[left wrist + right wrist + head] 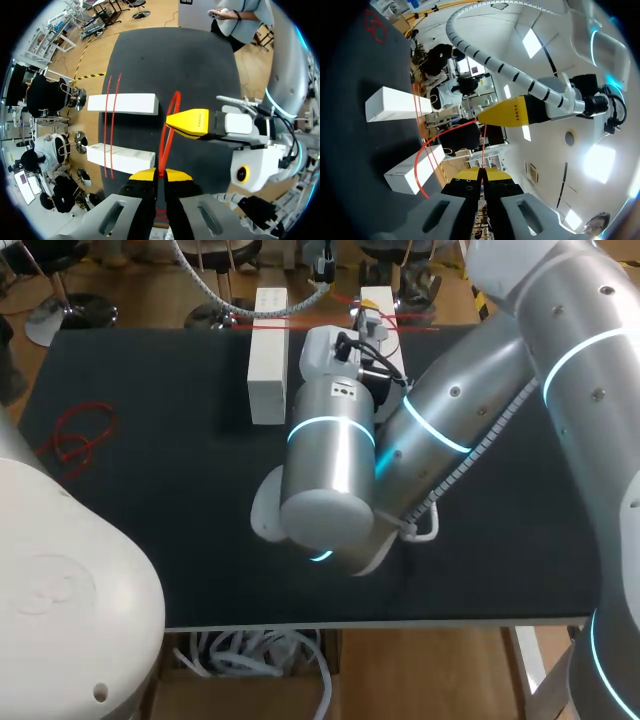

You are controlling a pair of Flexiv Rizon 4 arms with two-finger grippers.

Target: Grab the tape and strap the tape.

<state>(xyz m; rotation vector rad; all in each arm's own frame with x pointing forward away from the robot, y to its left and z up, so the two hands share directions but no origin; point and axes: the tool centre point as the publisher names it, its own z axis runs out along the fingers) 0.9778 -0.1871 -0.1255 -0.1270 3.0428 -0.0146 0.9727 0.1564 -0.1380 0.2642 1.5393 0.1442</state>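
**Worktop**: one, black, carrying everything listed below.

**Arms:** two. Our right arm reaches in over the middle of the worktop. Our left arm shows only as a white housing at the near corner.

**White blocks:** two, long, lying parallel and apart at the far side, side by side. They look rigid and light.

**Claws:** two.
- The left claw has its yellow tips pressed together on the red tape.
- The right claw is likewise closed, pinching the same strand.
- Each sees the other's yellow finger just ahead of it.

**Tape:** we count three pieces, all thin red bands.
- The held tape loop hangs between the two claws, above the worktop and beside the blocks' ends.
- The strapped tape strands cross both blocks as two lines. We judge them to be one loop already in place.
- The spare tape loop lies slack on the worktop, well apart from the blocks.

**Handling, in our judgement:**
- The tape is very light, limp and probably stretchy, so it will sag or twist unless kept taut.
- It is narrow enough to slip out of a loose pinch.
- It is best held at two opposite points of the loop, with the fingertips square across the strand, so that the loop opens wide enough to pass over the block ends.
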